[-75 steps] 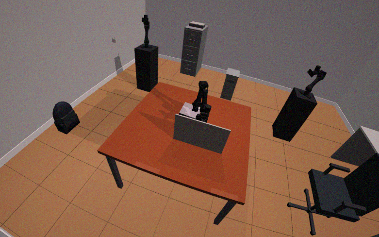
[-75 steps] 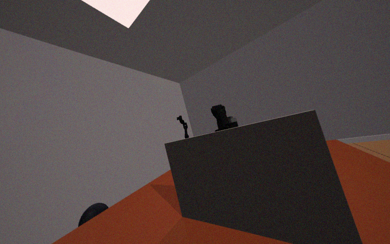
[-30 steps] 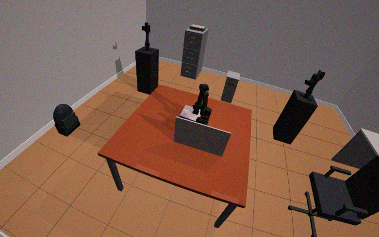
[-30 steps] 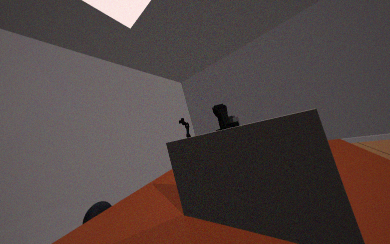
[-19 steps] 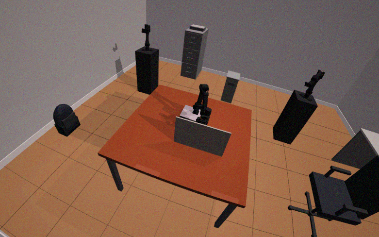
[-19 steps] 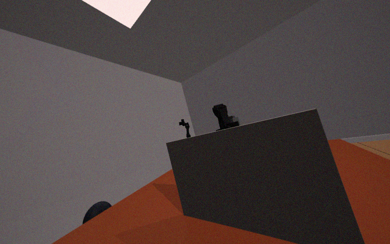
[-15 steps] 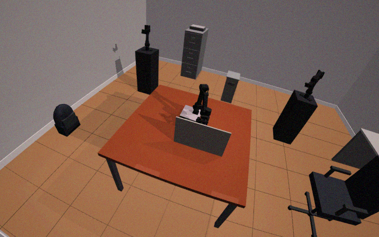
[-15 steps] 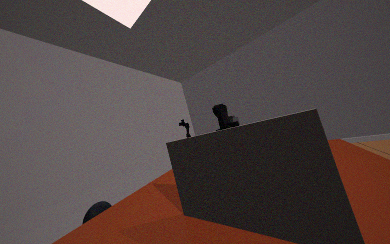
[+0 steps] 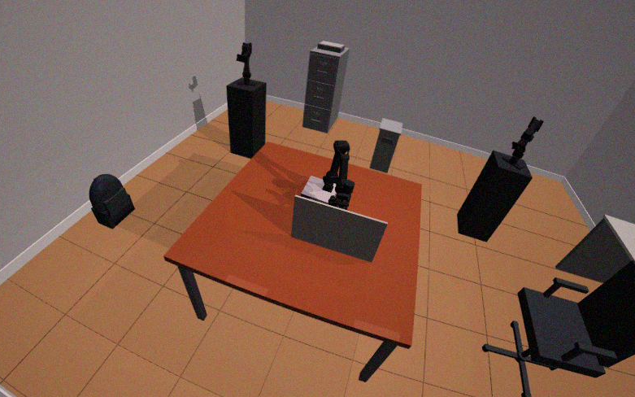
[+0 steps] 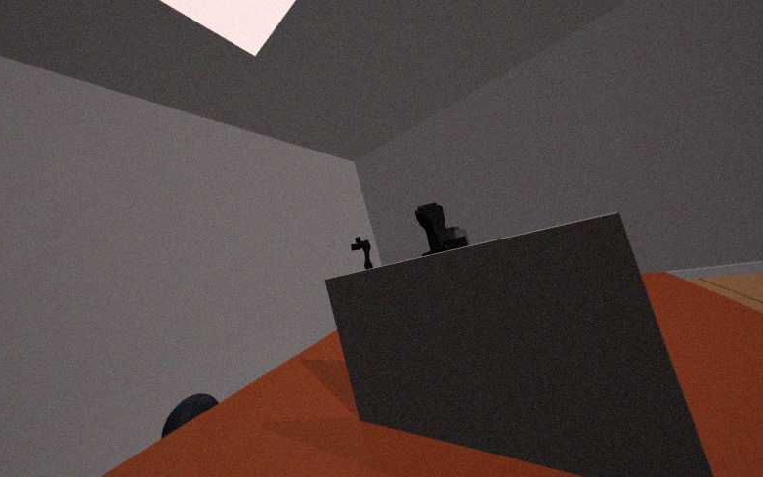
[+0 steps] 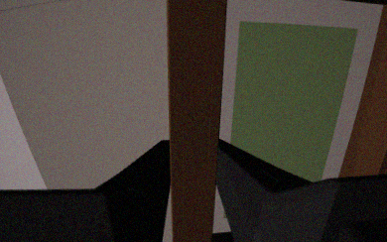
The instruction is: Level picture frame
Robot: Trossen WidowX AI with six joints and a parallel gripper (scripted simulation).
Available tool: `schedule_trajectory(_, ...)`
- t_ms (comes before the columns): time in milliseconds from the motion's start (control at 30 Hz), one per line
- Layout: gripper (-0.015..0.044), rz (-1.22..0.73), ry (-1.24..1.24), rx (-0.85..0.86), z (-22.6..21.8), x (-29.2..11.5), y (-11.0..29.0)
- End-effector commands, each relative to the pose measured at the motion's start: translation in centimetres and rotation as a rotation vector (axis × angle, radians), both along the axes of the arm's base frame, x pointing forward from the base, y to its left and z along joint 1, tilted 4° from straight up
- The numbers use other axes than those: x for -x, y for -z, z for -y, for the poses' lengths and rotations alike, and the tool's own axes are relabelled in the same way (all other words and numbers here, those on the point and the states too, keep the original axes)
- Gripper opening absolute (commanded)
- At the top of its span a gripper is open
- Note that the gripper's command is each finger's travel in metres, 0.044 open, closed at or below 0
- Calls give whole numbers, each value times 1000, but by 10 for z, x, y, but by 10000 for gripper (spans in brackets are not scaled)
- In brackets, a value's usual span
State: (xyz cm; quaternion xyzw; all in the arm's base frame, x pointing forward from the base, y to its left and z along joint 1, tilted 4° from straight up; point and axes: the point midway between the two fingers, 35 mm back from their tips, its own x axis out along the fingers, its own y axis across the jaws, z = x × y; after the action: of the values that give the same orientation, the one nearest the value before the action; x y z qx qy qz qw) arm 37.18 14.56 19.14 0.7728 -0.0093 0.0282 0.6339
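Observation:
In the wrist view the picture frame shows a brown wooden side bar (image 11: 195, 74), a white mat border and a green picture (image 11: 292, 94). Another brown bar (image 11: 376, 94) is at the right edge. My gripper (image 11: 191, 148) is shut on the near side bar, with one dark finger on each side of it. In the top view the arm (image 9: 341, 170) stands behind the upright panel (image 9: 337, 229). The panel hides the frame in the top and exterior views, and also my fingertips. The screw and the notched strip are hidden. I cannot tell how level the frame hangs.
The panel stands on the orange table (image 9: 241, 236); its back also fills much of the exterior view (image 10: 490, 349). A pale block (image 9: 312, 186) lies by the arm's base. Two black pedestals (image 9: 246, 118) (image 9: 494, 197) with other arms stand beyond the table.

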Motion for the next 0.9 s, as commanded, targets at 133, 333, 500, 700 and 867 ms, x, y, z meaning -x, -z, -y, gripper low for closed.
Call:
schedule_trajectory(133, 0, 5, -1, -8, 1, 0, -5)
schedule_trajectory(333, 0, 5, -1, -8, 1, 0, -7)
schedule_trajectory(500, 0, 5, -1, -8, 2, 0, -8)
schedule_trajectory(700, 0, 5, -1, -8, 2, 0, -10)
schedule_trajectory(867, 0, 5, -1, -8, 2, 0, -11)
